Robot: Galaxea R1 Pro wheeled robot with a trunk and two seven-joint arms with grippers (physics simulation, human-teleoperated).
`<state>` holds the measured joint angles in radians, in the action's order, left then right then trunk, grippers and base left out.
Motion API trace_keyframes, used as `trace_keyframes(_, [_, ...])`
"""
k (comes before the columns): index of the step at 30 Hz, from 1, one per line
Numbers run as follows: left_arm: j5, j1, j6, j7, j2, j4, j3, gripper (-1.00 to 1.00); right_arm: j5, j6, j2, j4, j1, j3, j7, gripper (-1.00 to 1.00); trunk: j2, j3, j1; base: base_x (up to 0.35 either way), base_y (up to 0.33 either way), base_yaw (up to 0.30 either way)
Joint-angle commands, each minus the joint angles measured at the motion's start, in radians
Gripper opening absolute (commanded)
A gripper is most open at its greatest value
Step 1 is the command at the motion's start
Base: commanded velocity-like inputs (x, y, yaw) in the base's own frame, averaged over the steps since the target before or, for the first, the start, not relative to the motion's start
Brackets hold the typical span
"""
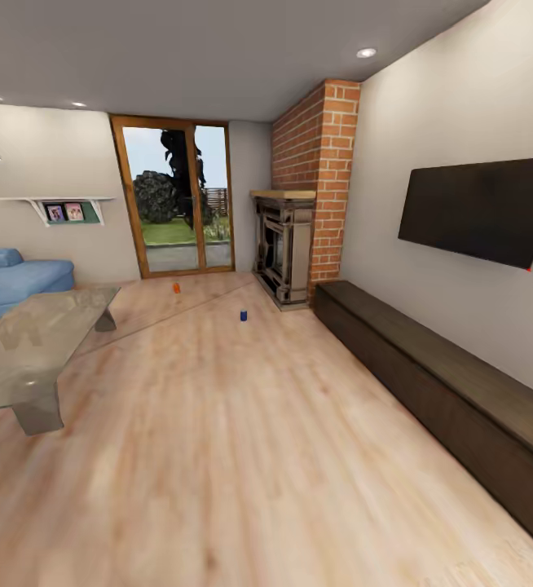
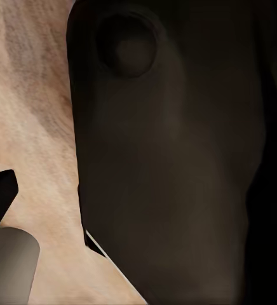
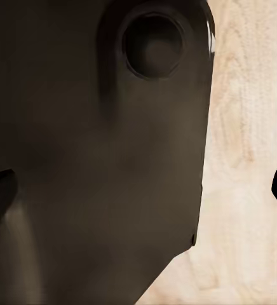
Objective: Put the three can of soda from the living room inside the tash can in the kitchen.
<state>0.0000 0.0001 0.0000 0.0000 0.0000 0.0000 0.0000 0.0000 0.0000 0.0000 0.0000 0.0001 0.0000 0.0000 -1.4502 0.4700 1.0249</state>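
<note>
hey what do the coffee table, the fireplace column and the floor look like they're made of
The low see-through coffee table looks like thick glass: the floor shows through its top and legs. The tall red column beside the fireplace looks like matte brick, with pale mortar lines between courses. The light floor looks like wood planks with a soft sheen; it could be laminate.

Pale, honey-toned wood planks run across the floor (image 1: 242, 456). Out at eleven o'clock stands one bright orange can (image 1: 176, 288); toward twelve o'clock, a dark blue can (image 1: 243, 315). The fireplace column (image 1: 319, 171) is red brick with pale mortar lines. The sofa (image 1: 14, 281) at ten o'clock is blue, the glass coffee table (image 1: 30, 342) greyish-clear. Dark brown low cabinet (image 1: 446, 399), black TV (image 1: 482, 208), amber wood door frame (image 1: 128, 196).
</note>
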Motion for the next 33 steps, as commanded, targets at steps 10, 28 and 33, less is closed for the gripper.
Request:
trace_keyframes(10, [-0.005, -0.002, -0.002, -0.006, 0.003, -0.002, -0.011, 1.0, 0.004, 0.015, 0.017, 0.006, -0.001, 0.0, 0.024, 1.0, 0.0, 0.0, 0.0, 0.0, 0.0, 0.0])
trace_keyframes(28, [0.0, -0.025, -0.024, -0.002, 0.011, -0.024, -0.007, 1.0, 0.003, -0.009, 0.006, -0.017, -0.005, -0.006, 0.049, 1.0, 0.0, 0.0, 0.0, 0.0, 0.0, 0.0])
trace_keyframes(33, [-0.001, -0.054, -0.052, 0.0, 0.012, -0.053, -0.008, 1.0, 0.003, -0.037, -0.012, -0.045, -0.008, -0.01, 0.077, 1.0, 0.0, 0.0, 0.0, 0.0, 0.0, 0.0])
